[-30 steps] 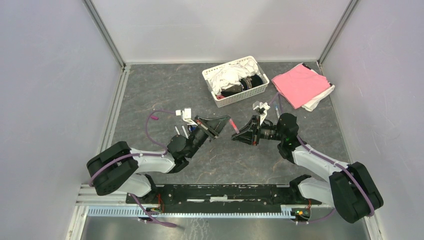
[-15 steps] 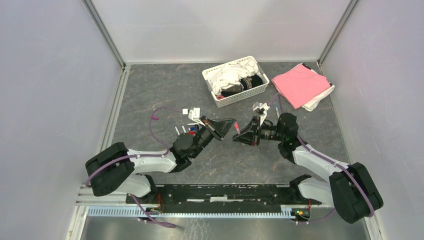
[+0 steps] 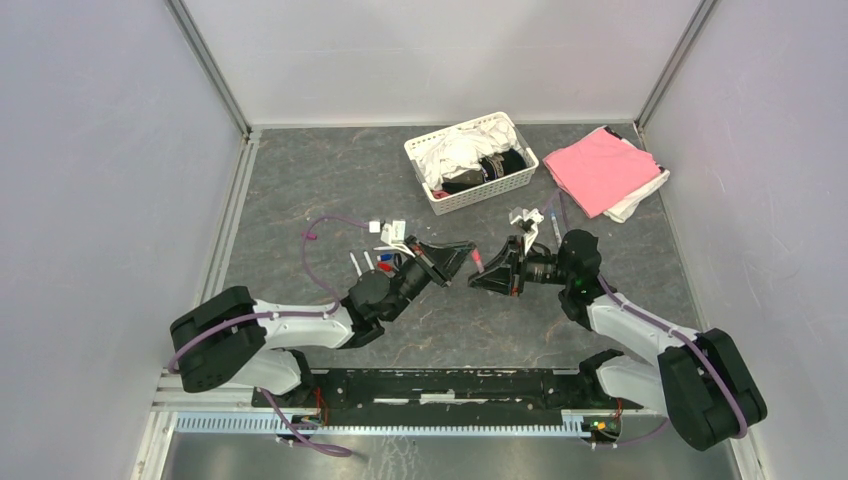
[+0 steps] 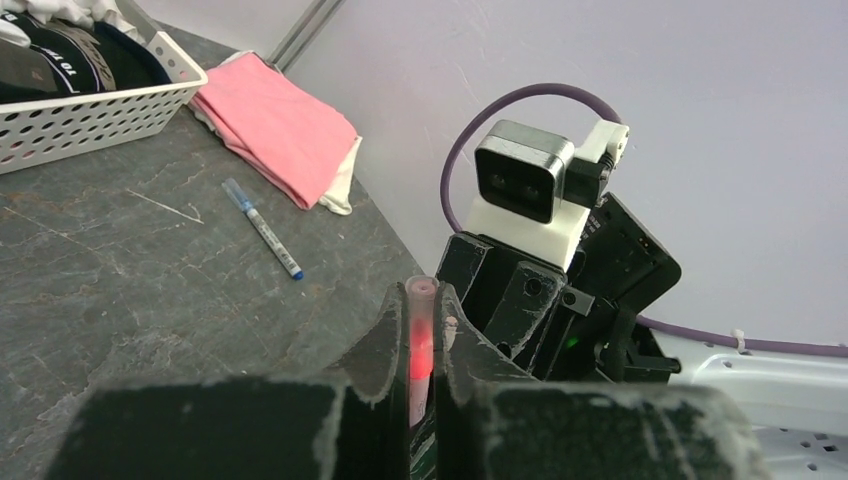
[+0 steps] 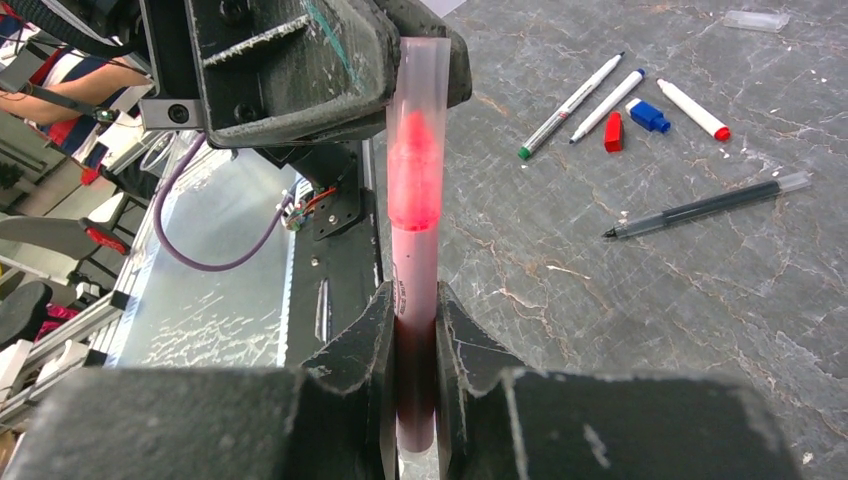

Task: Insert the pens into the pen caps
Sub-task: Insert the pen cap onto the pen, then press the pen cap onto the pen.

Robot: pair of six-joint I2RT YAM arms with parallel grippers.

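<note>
**Two Claws, One Pink Pen**

From above, the pink pen (image 3: 477, 261) hung in the air between the left claw (image 3: 462, 250) and the right claw (image 3: 484, 273). Well behind the pen sat the white basket (image 3: 490, 190). It held white and dark clothes, and I saw no pens in it. More pens (image 3: 371, 262) lay on the table on the left arm's side of the pink pen.

From the left wrist, the left claw was clenched on the clear cap (image 4: 420, 300) at the pen's end. A blue pen (image 4: 262, 228) lay well apart from the pink pen.

From the right wrist, the right claw squeezed the pen's pale barrel. The pink tip sat inside the cap. Beyond the pen lay a red cap (image 5: 613, 132), a blue cap (image 5: 648, 115) and a black pen (image 5: 710, 205).

The pen looked light, stiff and smooth, so it could slip. I think it was best held around the barrel, with the small cap held by its sides and pushed on straight.
</note>
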